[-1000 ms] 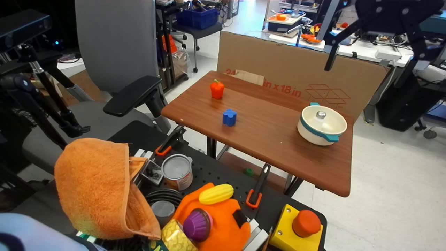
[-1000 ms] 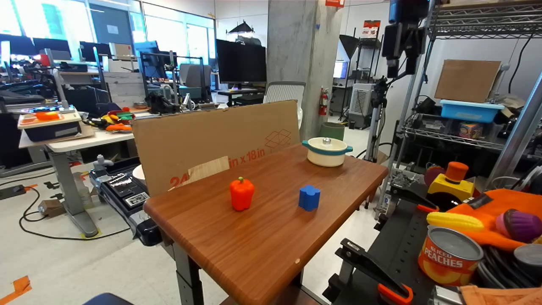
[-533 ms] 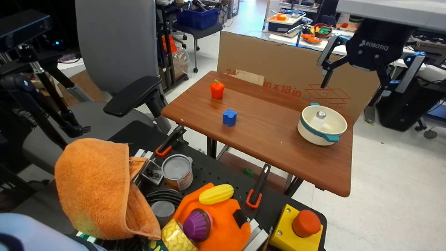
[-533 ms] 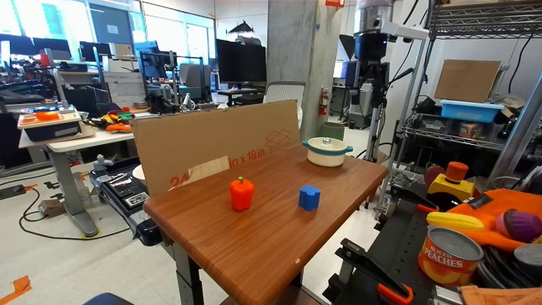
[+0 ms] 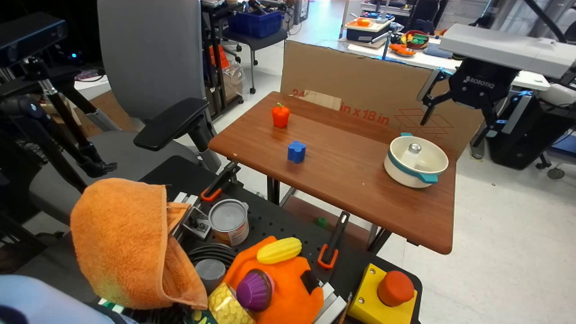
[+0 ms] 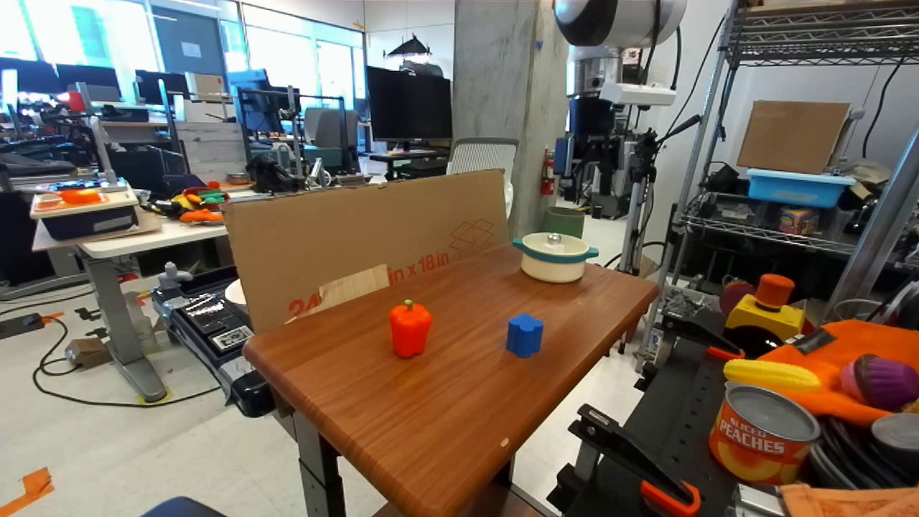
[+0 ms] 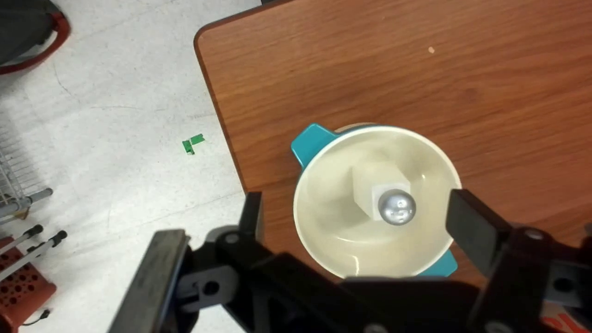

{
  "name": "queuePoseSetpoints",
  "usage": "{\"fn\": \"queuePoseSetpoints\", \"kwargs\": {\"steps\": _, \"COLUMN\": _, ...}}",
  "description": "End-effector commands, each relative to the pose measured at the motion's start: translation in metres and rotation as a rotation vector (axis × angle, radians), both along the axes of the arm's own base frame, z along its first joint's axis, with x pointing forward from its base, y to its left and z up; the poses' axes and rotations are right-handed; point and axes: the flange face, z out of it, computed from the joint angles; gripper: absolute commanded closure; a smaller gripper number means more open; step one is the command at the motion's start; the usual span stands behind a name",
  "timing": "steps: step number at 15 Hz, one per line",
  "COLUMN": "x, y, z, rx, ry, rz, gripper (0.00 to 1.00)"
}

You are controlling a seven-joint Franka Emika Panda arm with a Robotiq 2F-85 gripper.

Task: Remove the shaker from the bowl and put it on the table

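The shaker [image 5: 413, 154], whitish with a round silver top, stands upright inside the bowl [image 5: 405, 174]. The bowl is cream-white with a teal band and teal handles, near one end of the brown table [image 5: 342, 180]. In the wrist view the shaker [image 7: 396, 206] is near the middle of the bowl [image 7: 319, 226], between the spread fingers and beyond them. My gripper [image 5: 452, 128] is open and empty, above the bowl and apart from it. In an exterior view the gripper [image 6: 590, 190] hangs past the bowl [image 6: 551, 271]; the shaker's silver top [image 6: 553, 238] shows over the rim.
A red-orange pepper [image 5: 280, 115] and a blue flower-shaped block [image 5: 296, 152] stand toward the table's far end. A cardboard panel [image 5: 360, 85] rises along the back edge. A black bench [image 5: 270, 216] with clamps, a can and toys stands along the front.
My gripper has come down and closer over the bowl area, staying open. The wrist and more of the arm have come into view. The shaker, bowl, pepper and block have not moved.
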Motion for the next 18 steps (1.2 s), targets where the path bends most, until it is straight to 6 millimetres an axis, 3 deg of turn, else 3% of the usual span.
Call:
{"fn": "queuePoseSetpoints", "kwargs": {"steps": 1, "x": 0.029, "y": -0.002, "z": -0.021, "rx": 0.036, "ry": 0.008, "rz": 0.006, "gripper": 0.00}}
{"fn": "queuePoseSetpoints", "kwargs": {"steps": 10, "x": 0.059, "y": 0.021, "z": -0.076, "rx": 0.036, "ry": 0.074, "rz": 0.050, "gripper": 0.00}}
{"fn": "queuePoseSetpoints", "kwargs": {"steps": 11, "x": 0.060, "y": 0.023, "z": -0.078, "rx": 0.040, "ry": 0.083, "rz": 0.052, "gripper": 0.25}}
{"fn": "queuePoseSetpoints", "kwargs": {"steps": 13, "x": 0.062, "y": 0.024, "z": -0.080, "rx": 0.044, "ry": 0.093, "rz": 0.055, "gripper": 0.34}}
{"fn": "queuePoseSetpoints", "kwargs": {"steps": 18, "x": 0.063, "y": 0.022, "z": -0.080, "rx": 0.058, "ry": 0.130, "rz": 0.041, "gripper": 0.73}}
